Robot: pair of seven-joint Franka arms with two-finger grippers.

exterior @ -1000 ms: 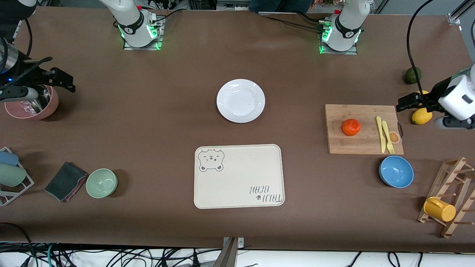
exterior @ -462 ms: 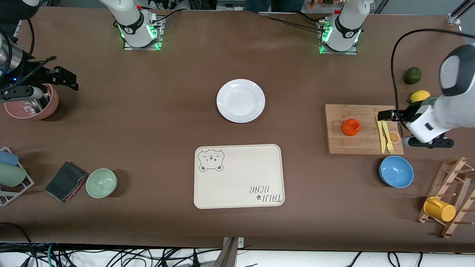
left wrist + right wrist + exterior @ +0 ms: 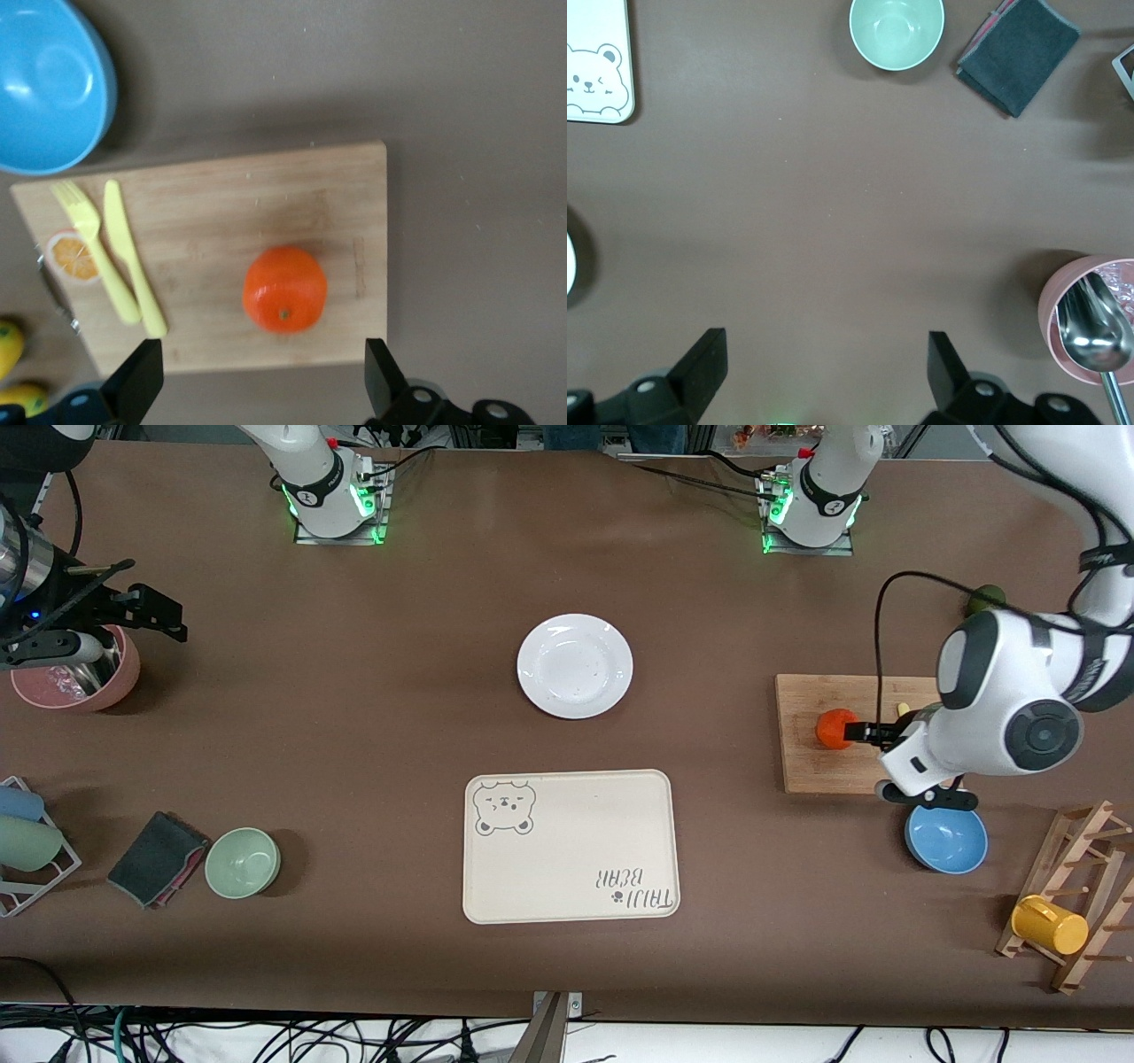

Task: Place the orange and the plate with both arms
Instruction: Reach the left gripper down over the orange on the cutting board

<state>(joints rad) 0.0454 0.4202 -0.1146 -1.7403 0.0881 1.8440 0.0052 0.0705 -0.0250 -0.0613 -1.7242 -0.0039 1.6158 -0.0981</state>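
Left gripper, jaws wide, hovers over the orange on the cutting board; right gripper, jaws wide, waits over the table's right-arm end; plate mid-table.

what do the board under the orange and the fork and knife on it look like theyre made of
The board looks like bamboo or light wood, matte: pale tan with fine streaks of grain. The fork and knife look like plastic, smooth and uniformly pale yellow with rounded edges, though that is only their look.

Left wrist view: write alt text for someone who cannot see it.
An orange sits on a wooden cutting board, framed by the open left gripper above it. A yellow fork and knife share the board, beside a blue bowl.
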